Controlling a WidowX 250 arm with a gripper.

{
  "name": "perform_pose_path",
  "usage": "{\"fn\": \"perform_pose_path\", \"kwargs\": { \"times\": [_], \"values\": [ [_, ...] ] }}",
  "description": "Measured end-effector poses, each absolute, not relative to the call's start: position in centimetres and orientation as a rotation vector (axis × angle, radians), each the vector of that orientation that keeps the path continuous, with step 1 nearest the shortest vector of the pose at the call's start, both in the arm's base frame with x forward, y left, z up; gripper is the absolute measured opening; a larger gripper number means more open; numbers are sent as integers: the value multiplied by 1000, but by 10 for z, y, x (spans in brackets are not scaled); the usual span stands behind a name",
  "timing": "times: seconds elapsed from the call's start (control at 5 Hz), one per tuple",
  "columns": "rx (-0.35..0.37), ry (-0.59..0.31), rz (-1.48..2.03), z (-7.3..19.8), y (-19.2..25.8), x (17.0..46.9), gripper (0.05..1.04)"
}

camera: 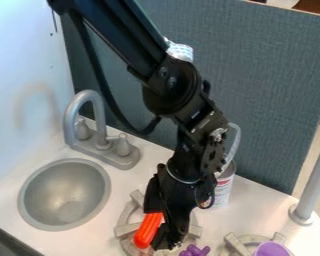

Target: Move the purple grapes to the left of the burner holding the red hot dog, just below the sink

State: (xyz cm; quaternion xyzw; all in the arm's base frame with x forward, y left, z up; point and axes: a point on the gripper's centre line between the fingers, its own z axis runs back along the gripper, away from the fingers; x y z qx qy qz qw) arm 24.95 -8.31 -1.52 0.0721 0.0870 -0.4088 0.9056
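The black gripper (156,229) hangs low over the left stove burner (126,231), near the front of the counter. It is open over an orange, elongated object (146,231), which slants down toward the lower left; its upper end is hidden by the gripper. A small lumpy purple object (195,251) lies just right of the fingertips, at the bottom edge of the view. Farther right, a purple cup (271,249) stands at the other burner (239,245). Behind the gripper is a can (223,192) with a white and red label, partly covered by the arm.
A round grey sink (64,195) is set into the white counter (259,207) at left, with a grey faucet (99,137) behind it. A grey post (313,185) rises at the right edge. A blue-grey panel (269,95) stands along the back.
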Motion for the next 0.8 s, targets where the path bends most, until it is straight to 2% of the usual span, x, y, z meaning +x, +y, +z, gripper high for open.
{"fn": "perform_pose_path", "kwargs": {
  "times": [0.2,0.6,0.8],
  "values": [
    [145,208,-841,-22,-82,245,1000],
    [29,211,-871,-31,-94,229,1001],
    [-14,221,-839,-47,-92,225,1000]
  ]
}}
